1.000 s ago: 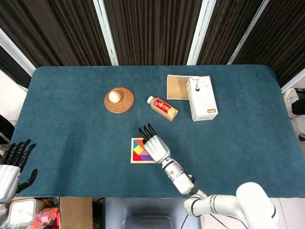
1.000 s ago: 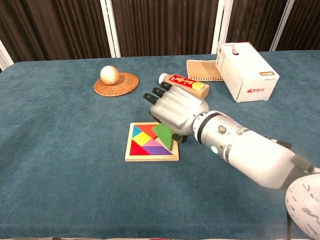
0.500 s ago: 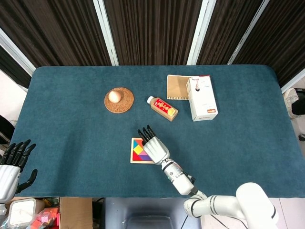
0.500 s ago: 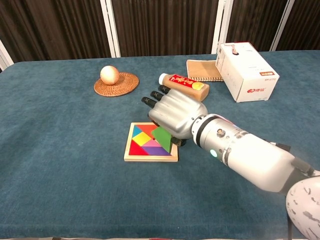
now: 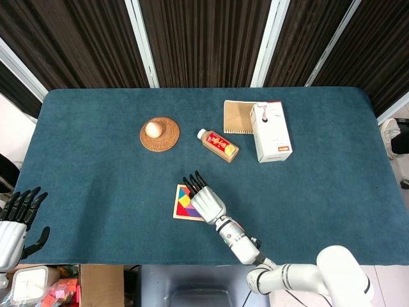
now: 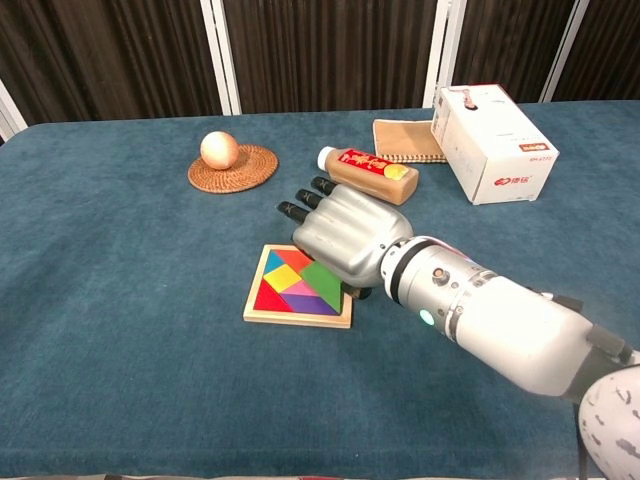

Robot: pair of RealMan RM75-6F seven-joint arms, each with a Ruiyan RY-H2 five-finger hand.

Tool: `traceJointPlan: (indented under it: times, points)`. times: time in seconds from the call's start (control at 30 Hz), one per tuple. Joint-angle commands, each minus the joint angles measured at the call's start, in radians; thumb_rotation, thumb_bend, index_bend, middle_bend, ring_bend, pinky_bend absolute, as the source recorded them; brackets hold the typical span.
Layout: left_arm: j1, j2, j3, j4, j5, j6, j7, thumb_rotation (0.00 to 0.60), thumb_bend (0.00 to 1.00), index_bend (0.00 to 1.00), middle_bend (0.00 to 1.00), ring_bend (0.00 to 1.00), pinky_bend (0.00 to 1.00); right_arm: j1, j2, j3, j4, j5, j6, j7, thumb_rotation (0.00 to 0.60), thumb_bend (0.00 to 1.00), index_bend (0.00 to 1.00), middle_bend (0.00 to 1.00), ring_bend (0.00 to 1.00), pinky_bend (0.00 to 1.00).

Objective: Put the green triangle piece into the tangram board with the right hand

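The wooden tangram board (image 6: 295,319) lies near the front middle of the table, filled with coloured pieces; in the head view the board (image 5: 179,206) peeks out to the left of my right hand (image 5: 203,199). The green triangle piece (image 6: 324,283) lies low in the board's right part, its right edge tucked under my right hand (image 6: 345,235). That hand hovers palm down over the board's right side, fingers stretched forward, and is just above the piece; its thumb is hidden. My left hand (image 5: 14,220) hangs off the table's front left corner, fingers apart, holding nothing.
Behind the board lies a brown bottle (image 6: 368,172) on its side, just beyond my fingertips. An egg (image 6: 219,150) sits on a woven coaster at the back left. A white box (image 6: 492,128) and a notebook (image 6: 400,140) stand at the back right.
My right hand has dropped and moved slightly left. The green triangle went from tilted above the board to lying almost flat in it. The board slid a little to the left.
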Motion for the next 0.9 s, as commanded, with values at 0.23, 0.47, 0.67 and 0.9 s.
traceJointPlan:
  times: [0.23, 0.47, 0.67, 0.9]
  points:
    - [0.001, -0.002, 0.000, -0.004, 0.002, 0.003, 0.005, 0.600, 0.46, 0.00, 0.00, 0.00, 0.05, -0.003, 0.001, -0.001, -0.006, 0.001, -0.001, -0.009, 0.600, 0.48, 0.61, 0.12, 0.00, 0.00]
    - [0.003, -0.003, 0.000, 0.009, 0.002, 0.006, -0.009, 0.600, 0.46, 0.00, 0.00, 0.00, 0.05, -0.006, 0.008, 0.004, -0.017, 0.011, -0.003, -0.016, 0.600, 0.48, 0.58, 0.12, 0.00, 0.00]
    - [0.000, 0.001, -0.004, 0.004, -0.003, 0.002, -0.010, 0.600, 0.46, 0.00, 0.00, 0.00, 0.05, -0.007, 0.016, 0.004, -0.027, 0.016, -0.004, -0.025, 0.600, 0.48, 0.56, 0.12, 0.00, 0.00]
    - [0.001, -0.004, -0.004, 0.006, -0.001, 0.006, -0.007, 0.600, 0.46, 0.00, 0.00, 0.00, 0.05, -0.007, 0.025, 0.001, -0.039, 0.020, -0.004, -0.035, 0.600, 0.48, 0.55, 0.12, 0.00, 0.00]
